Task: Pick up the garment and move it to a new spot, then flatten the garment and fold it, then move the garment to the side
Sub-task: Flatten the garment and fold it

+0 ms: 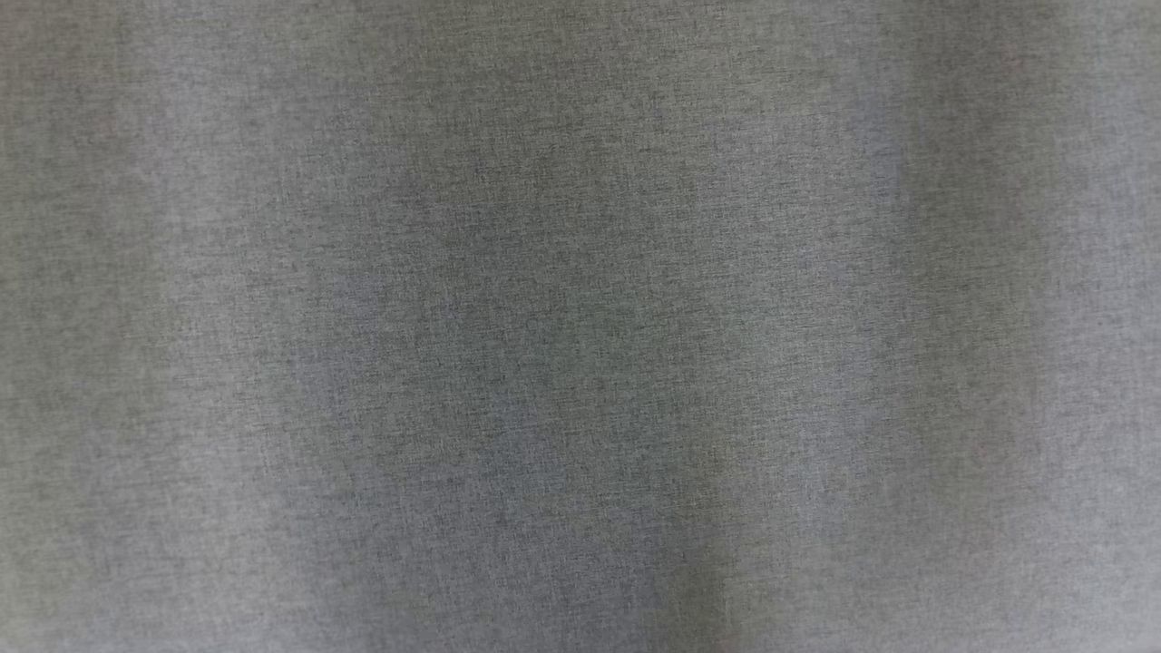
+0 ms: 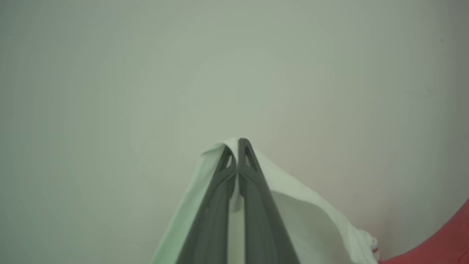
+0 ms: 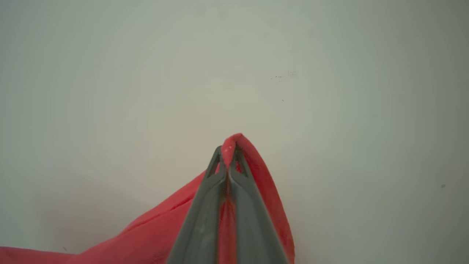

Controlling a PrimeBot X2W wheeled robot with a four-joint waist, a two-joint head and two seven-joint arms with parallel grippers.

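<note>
Garment (image 3: 154,234) in soft red folds, right hand (image 3: 229,148) pinching it, left hand (image 2: 238,141) pinching pale cloth (image 2: 311,212)

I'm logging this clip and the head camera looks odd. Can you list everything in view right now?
grey fabric: one, grey, filling the head view.
white cloth: one piece, white, pinched by the left tool, hanging to both sides of it.
red cloth: one piece, red, pinched by the right tool; red also at the left wrist view's lower right corner. I cannot tell whether it joins the white cloth.
pale surface: one, off-white, behind both tools.
left tool: one, dark grey, shut.
right tool: one, dark grey, shut.
</note>
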